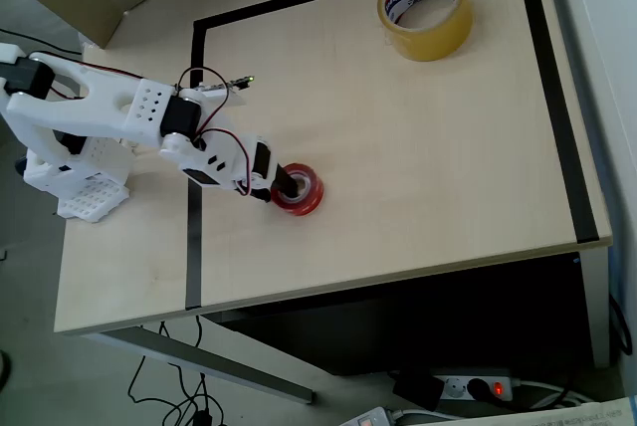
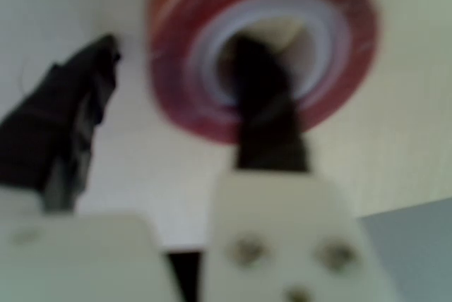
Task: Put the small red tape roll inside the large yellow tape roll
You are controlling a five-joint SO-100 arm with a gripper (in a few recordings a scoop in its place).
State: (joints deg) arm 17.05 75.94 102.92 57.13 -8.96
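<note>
the gripper (image 2: 169, 104) stands open astride the small red tape roll (image 1: 299, 190), one finger in its core, not yet clamped. next: close, lift, carry toward 1 o'clock to the large yellow tape roll (image 1: 426, 10).

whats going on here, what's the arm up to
A white robot arm has its gripper at the small red tape roll near the table's front edge. In the wrist view one finger sits inside the roll's hole, the other outside. The large yellow tape roll sits apart at the far corner.
</note>
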